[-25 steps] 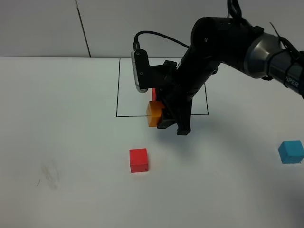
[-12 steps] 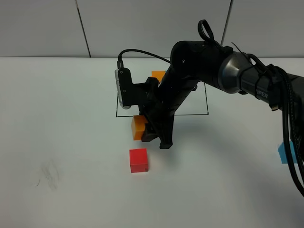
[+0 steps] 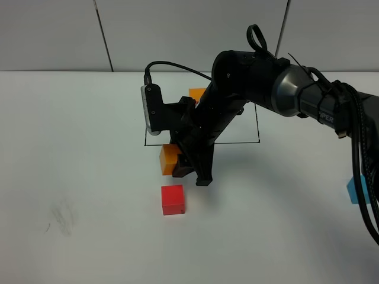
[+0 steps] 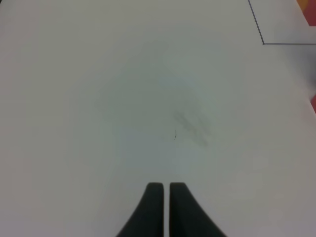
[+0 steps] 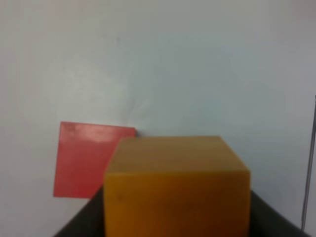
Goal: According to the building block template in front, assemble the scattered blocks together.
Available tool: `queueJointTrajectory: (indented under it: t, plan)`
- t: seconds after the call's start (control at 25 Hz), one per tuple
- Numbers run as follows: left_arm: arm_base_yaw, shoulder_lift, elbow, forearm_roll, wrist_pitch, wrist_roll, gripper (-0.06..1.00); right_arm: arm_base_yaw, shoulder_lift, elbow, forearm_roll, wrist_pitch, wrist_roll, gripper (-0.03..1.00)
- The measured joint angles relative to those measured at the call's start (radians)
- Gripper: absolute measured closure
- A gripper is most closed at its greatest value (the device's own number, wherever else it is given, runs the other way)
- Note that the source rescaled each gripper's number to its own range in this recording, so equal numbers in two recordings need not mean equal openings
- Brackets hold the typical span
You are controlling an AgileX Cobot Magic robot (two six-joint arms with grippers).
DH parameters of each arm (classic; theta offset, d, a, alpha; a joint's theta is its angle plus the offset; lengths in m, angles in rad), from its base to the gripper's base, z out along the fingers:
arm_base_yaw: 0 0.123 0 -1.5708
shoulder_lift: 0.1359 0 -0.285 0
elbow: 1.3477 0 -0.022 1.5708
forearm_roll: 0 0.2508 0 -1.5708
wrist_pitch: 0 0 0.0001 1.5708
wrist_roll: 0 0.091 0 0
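Holding gripper: right gripper, clamped on orange block
Neighbour: red block just below it, centre frame, apart

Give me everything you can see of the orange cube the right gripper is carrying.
The orange cube is a small, matte, plain-coloured block with crisp edges and no markings; it could be painted wood or plastic. It sits level, clamped between the black fingers of the right gripper, and is lifted well off the table. It hangs just outside the near edge of the black frame, above and a little behind the loose red cube, not touching it.
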Motion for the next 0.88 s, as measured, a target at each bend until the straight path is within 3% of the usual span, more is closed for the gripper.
queueJointTrajectory:
  t: [0.48, 0.88]
  plan:
    - [0.000, 0.000, 0.000, 0.000, 0.000, 0.000, 0.94, 0.000, 0.047, -0.001, -0.041, -0.046, 0.079, 0.47]
    - [0.000, 0.000, 0.000, 0.000, 0.000, 0.000, 0.94, 0.020, 0.052, -0.001, -0.103, -0.029, 0.142, 0.47]
